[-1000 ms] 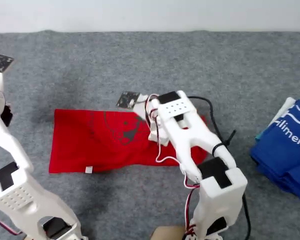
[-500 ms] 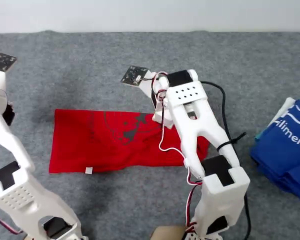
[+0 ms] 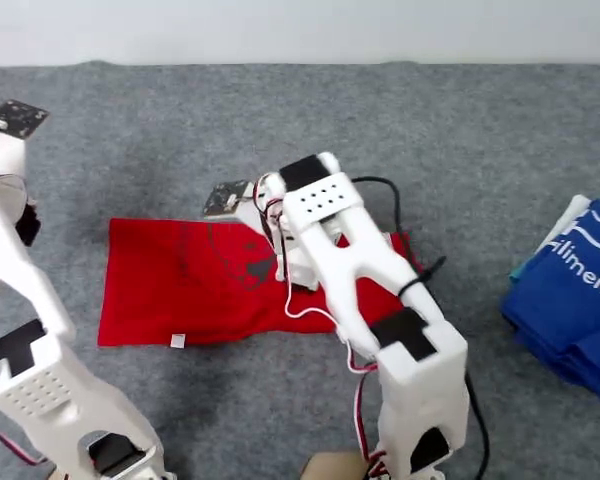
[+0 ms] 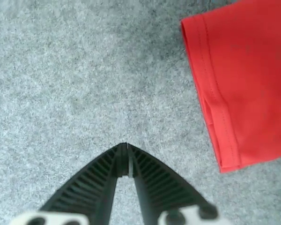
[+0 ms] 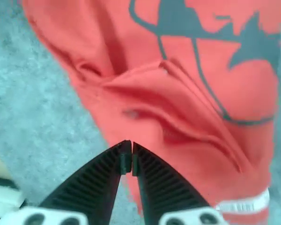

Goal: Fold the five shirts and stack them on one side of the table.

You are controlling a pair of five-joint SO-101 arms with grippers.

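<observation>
Under the right claw [image 5: 127, 144] lies the shirt [image 5: 192, 108].

The high camera looks steeply down over the grey table [image 3: 460, 130] from the arms' base side, at 6 o'clock. Each wrist camera rides just behind its own tips, left gripper [image 4: 127, 146] and right gripper [image 5: 131, 143], facing down from close by. All three share the red shirt [image 3: 170, 285].

My counter [image 3: 460, 130] is grey and fuzzy: red shirt [image 3: 170, 285] flat in the middle, blue shirt stack [image 3: 570, 310] at the edge.
</observation>
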